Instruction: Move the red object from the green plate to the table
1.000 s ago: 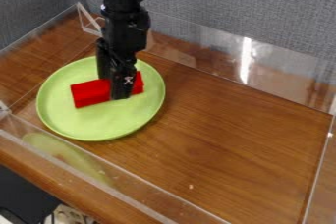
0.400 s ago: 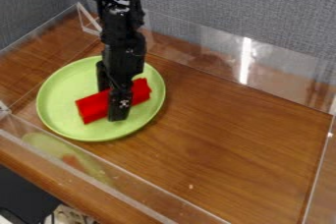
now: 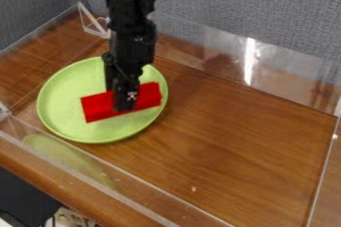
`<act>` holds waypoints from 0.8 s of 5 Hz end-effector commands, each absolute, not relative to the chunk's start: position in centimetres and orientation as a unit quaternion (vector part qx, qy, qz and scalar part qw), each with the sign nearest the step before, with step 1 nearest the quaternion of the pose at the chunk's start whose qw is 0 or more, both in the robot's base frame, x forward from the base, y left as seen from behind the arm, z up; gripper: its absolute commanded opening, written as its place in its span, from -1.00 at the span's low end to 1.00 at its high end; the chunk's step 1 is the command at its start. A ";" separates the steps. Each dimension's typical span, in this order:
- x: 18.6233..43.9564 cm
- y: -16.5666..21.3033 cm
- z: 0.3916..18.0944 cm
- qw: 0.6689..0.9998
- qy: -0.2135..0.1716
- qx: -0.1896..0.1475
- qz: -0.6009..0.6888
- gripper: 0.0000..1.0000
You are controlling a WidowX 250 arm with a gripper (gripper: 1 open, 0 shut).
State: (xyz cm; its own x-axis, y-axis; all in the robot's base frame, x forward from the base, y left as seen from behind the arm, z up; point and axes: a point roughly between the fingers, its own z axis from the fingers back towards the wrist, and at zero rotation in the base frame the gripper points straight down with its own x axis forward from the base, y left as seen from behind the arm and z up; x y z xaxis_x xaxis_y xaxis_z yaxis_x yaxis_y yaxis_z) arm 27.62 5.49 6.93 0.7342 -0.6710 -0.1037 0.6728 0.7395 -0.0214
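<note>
The red object [image 3: 100, 107] is a bright red bar lying across the middle of the round green plate [image 3: 56, 97], which sits on the left of the table [image 3: 240, 126]. My black gripper [image 3: 128, 94] comes straight down onto the bar right of its middle. Its fingers straddle the bar and press against its sides. The part of the bar between the fingers is hidden. Whether the bar still touches the plate I cannot tell.
Clear acrylic walls [image 3: 253, 57] edge the tabletop on all sides, and the front wall [image 3: 147, 196] runs close to the plate. Bare wood stretches to the right of the plate. A grey fabric panel stands behind.
The gripper stayed down at the bar, with its fingers astride it. The arm now stands slightly higher and further right, and the bar has shifted a little right with it.
</note>
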 end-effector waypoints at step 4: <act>31.1 -1.3 13.1 0.889 0.003 0.057 -0.455 -1.00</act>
State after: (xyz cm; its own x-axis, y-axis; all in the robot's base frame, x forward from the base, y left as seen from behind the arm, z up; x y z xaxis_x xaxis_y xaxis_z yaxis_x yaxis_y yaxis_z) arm 30.34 -1.53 11.50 0.5731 -0.8142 -0.0929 0.8194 0.5710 0.0507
